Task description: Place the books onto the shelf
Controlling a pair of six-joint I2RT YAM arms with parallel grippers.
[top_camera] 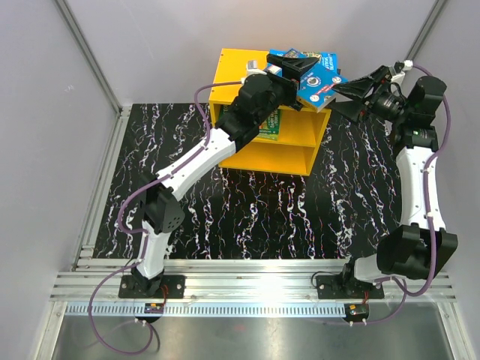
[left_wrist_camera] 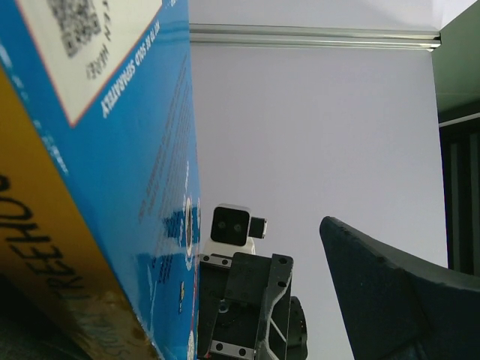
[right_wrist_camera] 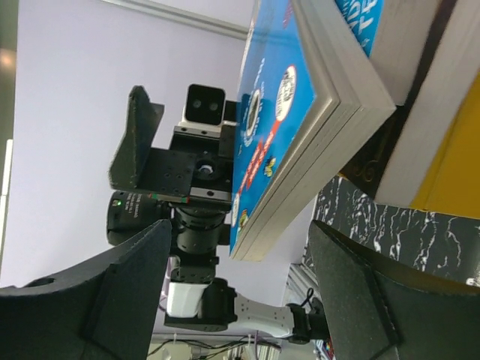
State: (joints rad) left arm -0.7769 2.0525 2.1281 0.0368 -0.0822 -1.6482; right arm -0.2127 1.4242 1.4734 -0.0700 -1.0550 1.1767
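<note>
Top external view: your left hand (top_camera: 302, 71) and right hand (top_camera: 346, 96) are spread, empty; one nudge may tip the overhanging books (top_camera: 324, 81) off the shelf (top_camera: 232, 69).

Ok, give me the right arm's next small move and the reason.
Probably ease the right gripper forward to grip the top blue book by its corner. The book's corner juts past the shelf's right edge, facing that gripper's open jaws, and the left gripper is open too.

Green book (top_camera: 272, 124) half behind left arm (top_camera: 251, 105), title too small
</note>
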